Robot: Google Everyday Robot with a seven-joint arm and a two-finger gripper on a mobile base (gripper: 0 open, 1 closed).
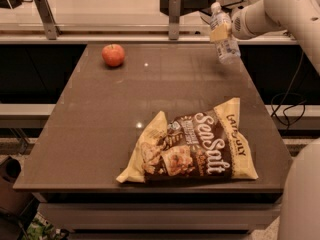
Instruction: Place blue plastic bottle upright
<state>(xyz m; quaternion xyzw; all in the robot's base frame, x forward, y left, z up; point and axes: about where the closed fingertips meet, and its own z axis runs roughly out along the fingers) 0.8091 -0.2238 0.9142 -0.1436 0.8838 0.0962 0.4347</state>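
Note:
The blue plastic bottle [224,36] is a small clear ribbed bottle with a white cap and pale label. It hangs in the air over the table's far right corner, cap up and tilted slightly left. My gripper [220,32] is shut on the bottle's middle, its pale finger [218,32] across the label. The white arm reaches in from the upper right. The bottle's base is clear of the table [100,114].
A red apple [113,55] lies at the far left of the table. A Sea Salt chip bag [192,146] lies flat at the front right. A counter with metal posts [174,15] runs behind the table. My white body fills the right edge.

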